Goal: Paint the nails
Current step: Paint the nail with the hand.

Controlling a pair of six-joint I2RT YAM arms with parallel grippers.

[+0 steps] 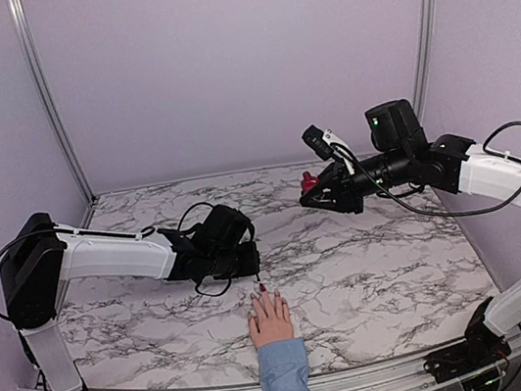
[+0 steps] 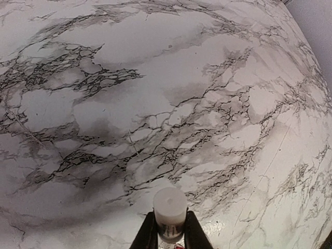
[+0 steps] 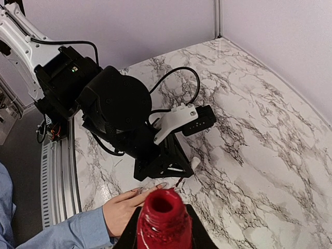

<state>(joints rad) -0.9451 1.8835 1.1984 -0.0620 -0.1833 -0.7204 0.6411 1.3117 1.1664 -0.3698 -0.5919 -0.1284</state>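
The left gripper pinches the white cap so its brush reaches the nails, bottom middle on the tabletop, while the right gripper grips the open bottle up at the right, probably for dipping.

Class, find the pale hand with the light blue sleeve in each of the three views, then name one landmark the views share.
Top external: hand at bottom centre.
Left wrist: not in view.
Right wrist: hand at lower left.
Shared landmark: marble table.

Soft even light, sharp focus, fisheye-bent wrist views
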